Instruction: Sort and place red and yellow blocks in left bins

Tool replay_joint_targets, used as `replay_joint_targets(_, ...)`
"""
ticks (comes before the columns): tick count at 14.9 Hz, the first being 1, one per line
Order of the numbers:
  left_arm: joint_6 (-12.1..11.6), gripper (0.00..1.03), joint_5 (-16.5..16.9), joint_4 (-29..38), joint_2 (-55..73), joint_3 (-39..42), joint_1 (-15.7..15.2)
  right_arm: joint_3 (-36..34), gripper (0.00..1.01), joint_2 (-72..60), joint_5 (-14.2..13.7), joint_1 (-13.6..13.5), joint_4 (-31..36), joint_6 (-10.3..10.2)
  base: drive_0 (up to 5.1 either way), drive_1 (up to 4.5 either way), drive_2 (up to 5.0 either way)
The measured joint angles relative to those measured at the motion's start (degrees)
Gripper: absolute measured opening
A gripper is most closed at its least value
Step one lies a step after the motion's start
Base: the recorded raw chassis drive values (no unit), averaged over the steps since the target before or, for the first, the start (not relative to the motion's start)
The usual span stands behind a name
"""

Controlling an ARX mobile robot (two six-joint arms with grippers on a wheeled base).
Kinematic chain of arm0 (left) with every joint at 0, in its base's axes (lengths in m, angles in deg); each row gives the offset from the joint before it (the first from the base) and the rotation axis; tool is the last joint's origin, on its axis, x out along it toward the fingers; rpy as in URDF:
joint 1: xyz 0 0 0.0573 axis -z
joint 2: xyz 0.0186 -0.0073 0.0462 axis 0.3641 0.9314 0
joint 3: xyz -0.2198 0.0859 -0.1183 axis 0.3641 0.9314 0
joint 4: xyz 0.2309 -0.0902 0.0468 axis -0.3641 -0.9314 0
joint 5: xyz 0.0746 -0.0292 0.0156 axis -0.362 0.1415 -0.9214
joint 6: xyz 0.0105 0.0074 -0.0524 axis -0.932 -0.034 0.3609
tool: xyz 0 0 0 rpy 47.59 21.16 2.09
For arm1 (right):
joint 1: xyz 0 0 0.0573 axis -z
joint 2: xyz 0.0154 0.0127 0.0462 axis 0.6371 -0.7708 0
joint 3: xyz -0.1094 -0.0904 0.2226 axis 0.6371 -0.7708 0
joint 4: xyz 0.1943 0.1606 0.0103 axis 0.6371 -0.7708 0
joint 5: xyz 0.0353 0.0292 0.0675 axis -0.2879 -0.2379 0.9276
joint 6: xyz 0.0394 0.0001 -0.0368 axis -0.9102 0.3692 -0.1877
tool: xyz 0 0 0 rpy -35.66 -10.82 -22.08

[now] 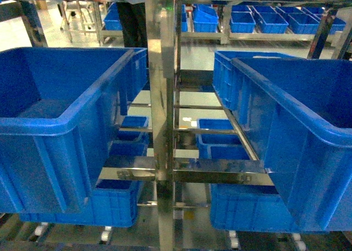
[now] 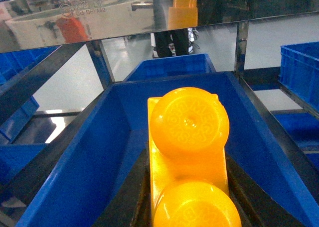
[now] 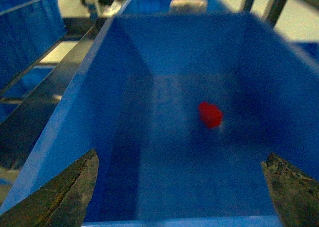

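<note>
The orange-yellow block [image 2: 189, 152] with two round studs fills the left wrist view, clamped between the black fingers [image 2: 124, 199] of my left gripper [image 2: 188, 189]. It hangs over a deep blue bin [image 2: 94, 157]. In the right wrist view the red block [image 3: 210, 114] shows blurred inside another blue bin [image 3: 124, 62], down towards its floor. My right gripper [image 3: 179, 187] stands open above the near rim, with nothing between its fingertips [image 3: 79, 182]. The head view shows two large blue bins, one left [image 1: 60, 124] and one right [image 1: 297, 113]. Neither gripper nor block appears there.
A shiny steel rack post [image 1: 162, 119] stands between the two big crates, with cross rails and smaller blue crates [image 1: 220, 138] below. A mirror-like steel bar [image 2: 99, 23] crosses above the left bin. More blue crates [image 1: 264, 20] line the background.
</note>
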Motion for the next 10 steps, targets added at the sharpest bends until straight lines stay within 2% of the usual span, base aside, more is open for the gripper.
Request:
replay_joint_targets(2,-0.02,0.27,-0.09,0.02,0.0,0.0,0.0,-0.92,0.98,8.46,-2.78,-2.99,-2.99,1.53,0.0,0.0,0.0)
replay_joint_targets(5,0.0,0.27,0.0,0.04,0.0,0.0,0.0,-0.68,0.98,12.66,-3.98,-5.33,-5.68,1.86,0.0,0.0,0.0)
replay_joint_targets(7,0.0,0.27,-0.04,0.09,0.0,0.0,0.0,-0.48,0.98,12.09,-5.7,-5.95,-6.64,1.86,0.0,0.0,0.0)
replay_joint_targets(10,-0.02,0.27,0.0,0.09,0.0,0.0,0.04,-0.48,0.98,12.2,-5.7,-5.97,-6.45,1.86,0.0,0.0,0.0)
